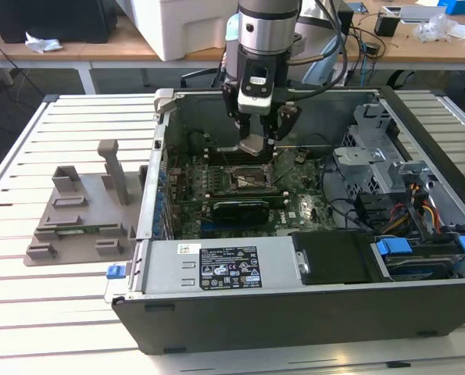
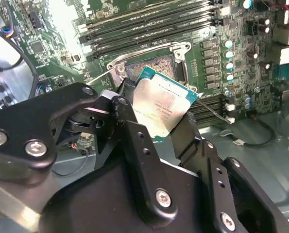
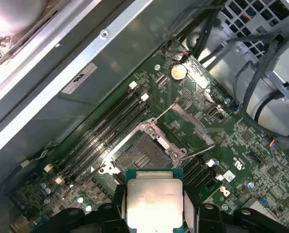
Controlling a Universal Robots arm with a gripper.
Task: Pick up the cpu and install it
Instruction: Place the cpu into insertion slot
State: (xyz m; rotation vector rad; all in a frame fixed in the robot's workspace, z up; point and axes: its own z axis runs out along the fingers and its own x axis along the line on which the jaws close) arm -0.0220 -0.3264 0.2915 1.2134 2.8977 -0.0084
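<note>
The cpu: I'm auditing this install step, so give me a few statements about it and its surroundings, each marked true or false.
1. The gripper grips the cpu by two opposite edges. True.
2. The cpu is already seated in the socket. False: the socket is empty and the cpu is held in the air above the motherboard.
3. The socket's load plate is closed. False: it is swung open beside the socket.
4. The grey tray sits outside the computer case, on the exterior view's left. True.
</note>
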